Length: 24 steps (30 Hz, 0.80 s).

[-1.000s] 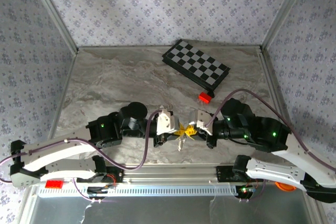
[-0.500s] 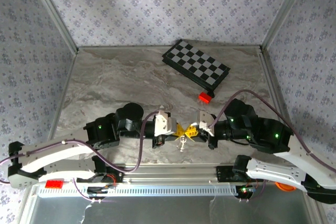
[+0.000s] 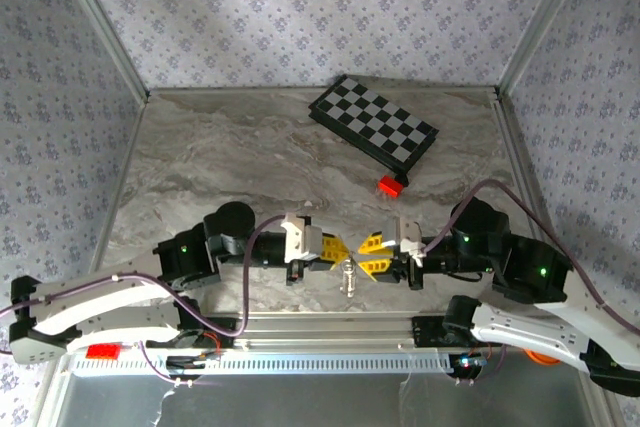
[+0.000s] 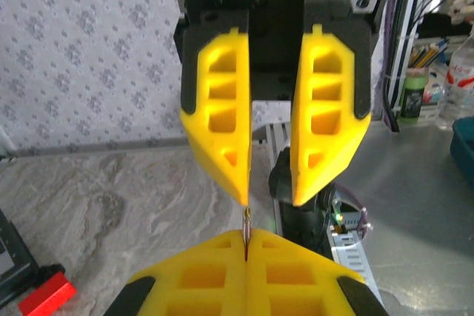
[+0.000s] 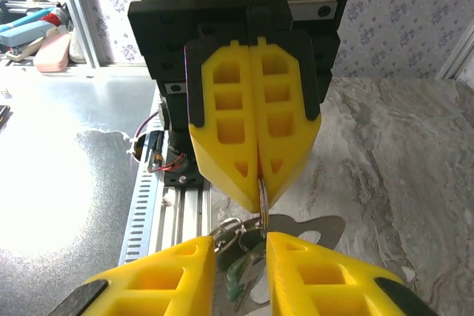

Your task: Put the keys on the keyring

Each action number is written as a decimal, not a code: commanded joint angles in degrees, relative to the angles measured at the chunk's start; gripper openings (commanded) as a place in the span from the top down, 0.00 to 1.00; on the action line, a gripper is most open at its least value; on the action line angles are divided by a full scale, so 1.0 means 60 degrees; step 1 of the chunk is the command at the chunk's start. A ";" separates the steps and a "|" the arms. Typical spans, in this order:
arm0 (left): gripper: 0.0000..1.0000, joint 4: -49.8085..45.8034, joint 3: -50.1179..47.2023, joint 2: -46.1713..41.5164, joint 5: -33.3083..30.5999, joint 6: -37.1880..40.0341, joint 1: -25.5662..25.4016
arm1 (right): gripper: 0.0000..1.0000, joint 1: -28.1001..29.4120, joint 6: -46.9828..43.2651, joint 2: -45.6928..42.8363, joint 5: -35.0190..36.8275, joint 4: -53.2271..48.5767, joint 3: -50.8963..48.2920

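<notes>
Keyring (image 5: 262,199) sits pinched in your left pincer (image 3: 333,248), whose yellow fingers (image 5: 255,131) are pressed flat together on the thin wire. From the left wrist, it shows as a metal edge between the tips. The keys (image 3: 348,273) hang in a bunch off the keyring, just under the gap between the two pincers. One silver blade (image 5: 320,229) lies out to the side, and a pale mint-green piece (image 5: 235,280) hangs lowest.

Your right pincer (image 3: 367,255) faces the left one tip to tip. Its jaws stand narrowly apart with nothing between them, one finger on each side of the line of the wire, close to the left tips but not touching them.

Both arms are raised. The left arm (image 3: 100,297) runs out from its base on the front rail to the near-left corner, bends at the elbow and points its wrist to the right. The right arm (image 3: 530,272) mirrors it out to the near-right corner. Both wrists are held level.

The meeting point is over the near middle of the tabletop (image 3: 230,162), just beside the front rail (image 3: 330,357), so you have little room toward yourself. Toward the back there is bare marble. The red block (image 3: 389,185) is near, beyond the right pincer, and the chessboard (image 3: 373,134) lies farther back. The side walls are close to both elbows.
</notes>
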 commanded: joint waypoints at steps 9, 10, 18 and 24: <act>1.00 0.2067 -0.0296 -0.0213 0.0714 -0.0580 0.0005 | 0.68 -0.0014 0.0262 -0.0338 -0.0365 0.0619 -0.0392; 1.00 0.2076 -0.0283 -0.0194 0.0720 -0.0591 0.0009 | 0.68 -0.0009 0.0279 -0.0362 -0.0365 0.0666 -0.0432; 1.00 0.2214 -0.0312 -0.0264 0.0751 -0.0692 0.0003 | 0.72 -0.0047 0.0441 -0.0437 -0.0510 0.1085 -0.0722; 1.00 0.2356 -0.0404 -0.0326 0.0672 -0.0718 0.0004 | 0.70 -0.0046 0.0657 -0.0546 -0.0854 0.1526 -0.1068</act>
